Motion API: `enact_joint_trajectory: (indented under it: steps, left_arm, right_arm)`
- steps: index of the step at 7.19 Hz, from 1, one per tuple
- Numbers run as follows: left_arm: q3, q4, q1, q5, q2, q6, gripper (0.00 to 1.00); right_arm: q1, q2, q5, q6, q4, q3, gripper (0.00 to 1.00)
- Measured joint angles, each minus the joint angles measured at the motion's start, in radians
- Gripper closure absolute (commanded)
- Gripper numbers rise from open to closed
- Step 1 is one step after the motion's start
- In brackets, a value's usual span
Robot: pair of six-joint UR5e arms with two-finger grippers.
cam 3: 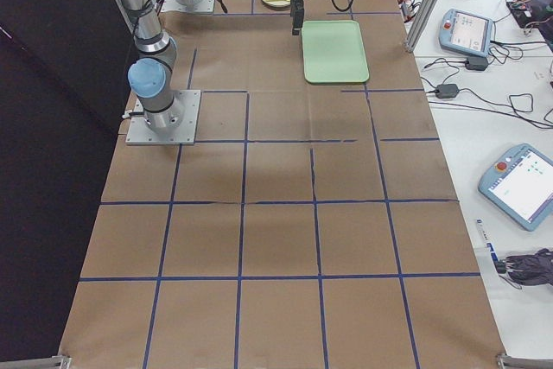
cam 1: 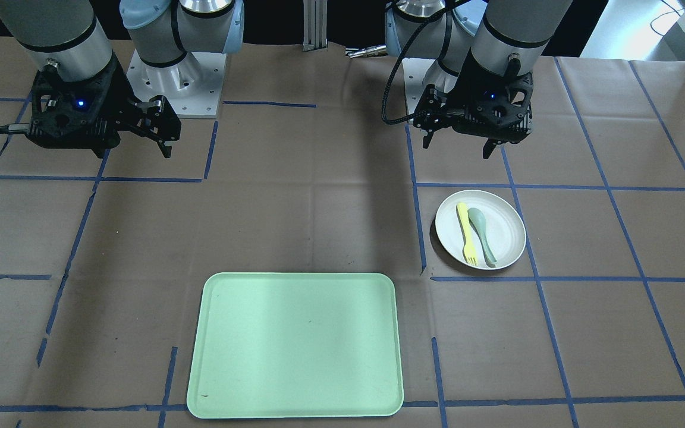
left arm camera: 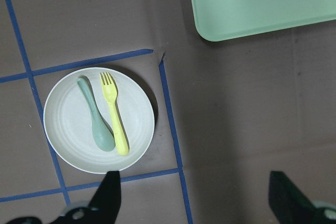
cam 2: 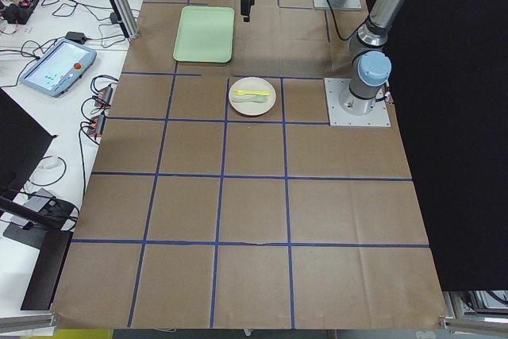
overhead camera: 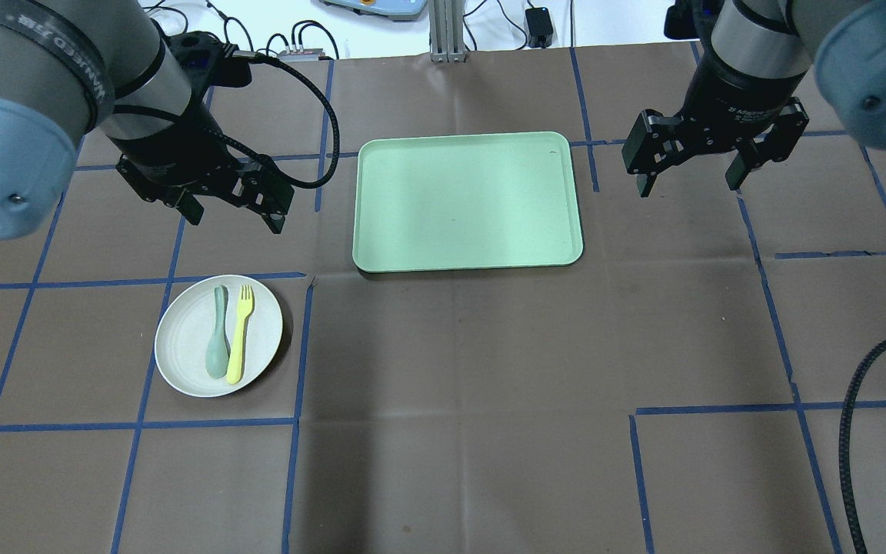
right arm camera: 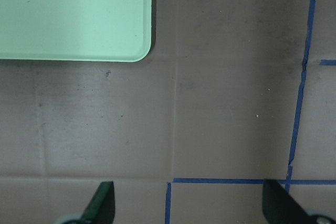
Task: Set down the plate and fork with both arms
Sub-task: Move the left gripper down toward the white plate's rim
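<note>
The off-white plate (overhead camera: 181, 350) lies on the table on my left side. On it the pale yellow fork (overhead camera: 240, 335) lies beside a grey-green spoon (overhead camera: 218, 342). All three show in the left wrist view: the plate (left arm camera: 68, 129), the fork (left arm camera: 114, 114), the spoon (left arm camera: 97, 121). My left gripper (overhead camera: 235, 221) hangs open and empty above the table, near the plate. My right gripper (overhead camera: 687, 185) is open and empty above bare table, right of the tray.
A pale green rectangular tray (overhead camera: 466, 201) lies mid-table between the two grippers, with nothing on it. Blue tape lines (overhead camera: 301, 346) cross the brown table cover. Cables and pendants lie beyond the far edge.
</note>
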Motion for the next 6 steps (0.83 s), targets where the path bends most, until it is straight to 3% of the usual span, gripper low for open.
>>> enact_joint_trajectory:
  steps: [6]
  left_arm:
    - [-0.003, -0.013, 0.007, 0.002, 0.002, 0.002, 0.00]
  right_arm:
    - [0.000, 0.000, 0.000, 0.001, 0.002, 0.000, 0.00]
